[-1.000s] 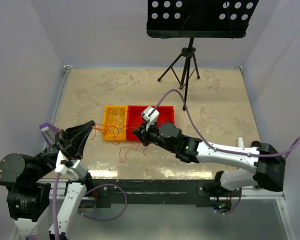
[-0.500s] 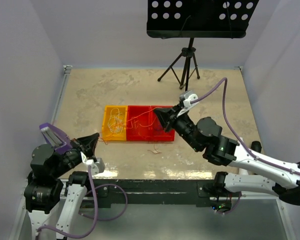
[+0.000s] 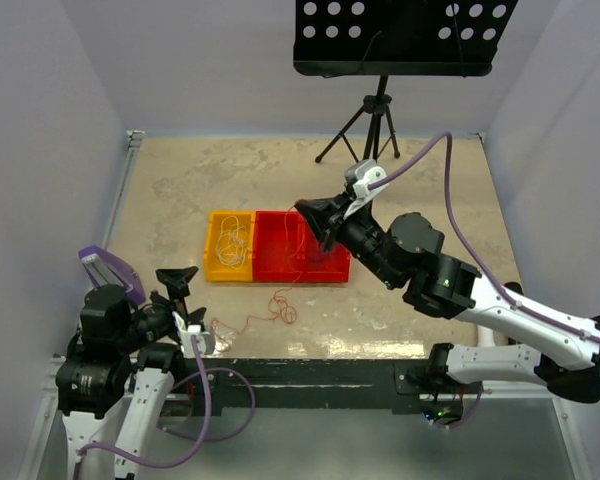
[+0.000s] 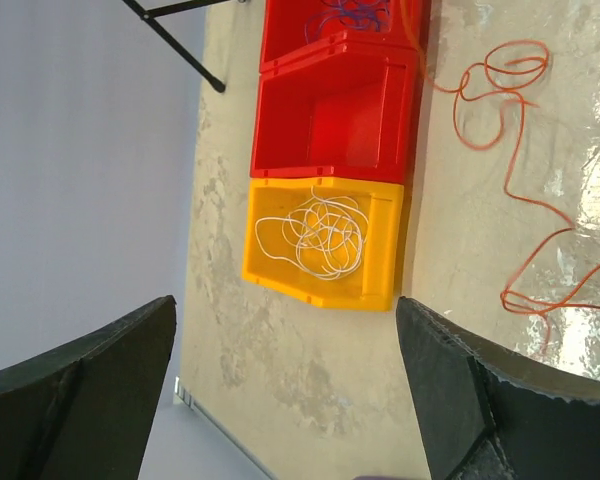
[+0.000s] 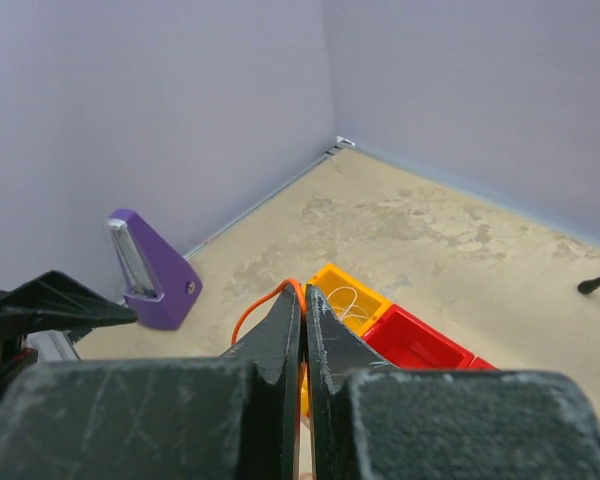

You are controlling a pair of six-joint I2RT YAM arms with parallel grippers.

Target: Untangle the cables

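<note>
While right hand seems pinched on orange cable, slack loops on table near left hand, spread wide, empty.

Looks like a robotics lab test cell, judging by plain lavender walls boxing in a mottled beige surface, a left arm and right arm bolted along its near edge, purple hoses trailing from both, and a perforated black panel on a tripod.
</note>
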